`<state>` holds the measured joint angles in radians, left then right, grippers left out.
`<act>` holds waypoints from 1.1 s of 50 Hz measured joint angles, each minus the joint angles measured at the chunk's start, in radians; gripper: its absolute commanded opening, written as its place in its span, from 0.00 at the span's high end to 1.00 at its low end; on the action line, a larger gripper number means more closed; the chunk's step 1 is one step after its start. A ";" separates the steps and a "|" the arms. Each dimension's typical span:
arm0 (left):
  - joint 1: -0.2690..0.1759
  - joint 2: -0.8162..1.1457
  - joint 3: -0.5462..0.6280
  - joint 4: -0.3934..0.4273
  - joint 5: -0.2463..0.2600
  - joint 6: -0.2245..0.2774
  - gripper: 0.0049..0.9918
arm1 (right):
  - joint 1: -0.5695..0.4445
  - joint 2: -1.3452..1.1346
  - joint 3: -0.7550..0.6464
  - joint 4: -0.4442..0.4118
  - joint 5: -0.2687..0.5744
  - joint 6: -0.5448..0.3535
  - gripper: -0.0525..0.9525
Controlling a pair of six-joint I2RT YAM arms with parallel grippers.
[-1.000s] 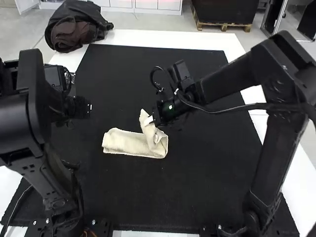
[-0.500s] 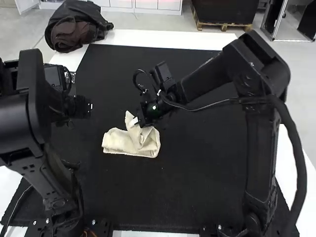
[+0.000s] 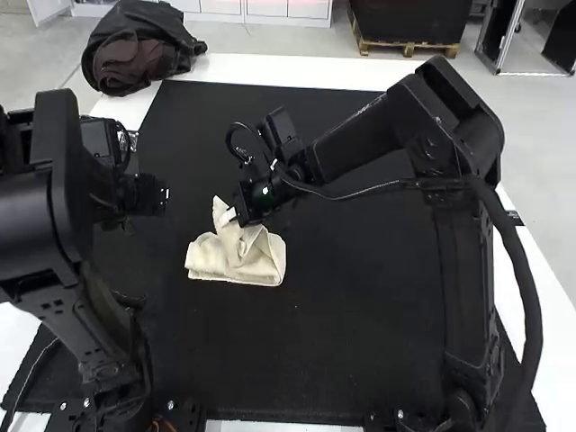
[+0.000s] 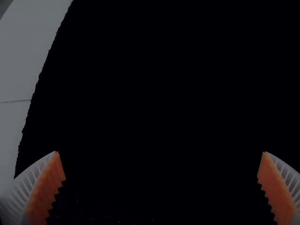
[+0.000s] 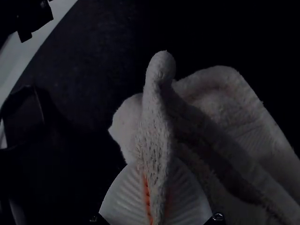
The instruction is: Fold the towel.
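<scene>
Okay so the right arm [image 3: 360, 139] is bent hard at the elbow and stretched toward the middle, right end effector [image 3: 230, 216] tipped down, its white ribbed fingers [image 5: 123, 199] pinched in tight. Left arm [image 3: 49, 198] is just tucked up on its own side, left end effector [image 3: 163, 196] spread super wide.

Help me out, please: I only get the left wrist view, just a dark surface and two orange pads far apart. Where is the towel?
Observer: In the high view, the towel is between the two arms, with its lower part lying on the black mat.
Operator: Oh! Is anything touching it?
Observer: Yes. In the right wrist view, the right gripper has a narrow fold of it pinched between its ribbed fingers.
Operator: So is it nice and flat, like in my cupboard?
Observer: No. The high view shows the pinched part standing up above the rest.
</scene>
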<state>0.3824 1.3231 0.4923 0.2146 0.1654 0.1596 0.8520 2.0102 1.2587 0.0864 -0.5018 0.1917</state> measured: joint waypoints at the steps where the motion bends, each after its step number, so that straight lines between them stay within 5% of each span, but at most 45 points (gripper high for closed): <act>1: 0.000 0.000 0.000 0.000 0.000 0.000 0.03 | 0.002 0.004 0.005 0.000 0.000 0.000 0.97; 19: 0.000 0.000 0.000 0.000 0.000 0.000 0.03 | 0.039 0.059 0.089 0.002 0.000 0.005 0.95; 27: 0.011 0.000 0.000 -0.001 0.000 0.000 0.03 | 0.045 0.072 0.111 0.003 -0.003 0.023 0.55; 39: 0.010 0.000 -0.011 0.000 0.000 0.000 0.03 | 0.049 0.075 0.133 0.005 -0.005 0.030 0.10; 55: 0.010 0.000 -0.013 -0.005 0.000 0.000 0.03 | 0.039 0.072 0.153 -0.045 -0.005 0.031 0.07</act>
<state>0.3927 1.3228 0.4793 0.2096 0.1658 0.1596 0.8913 2.0827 1.4117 0.0418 -0.5068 0.2222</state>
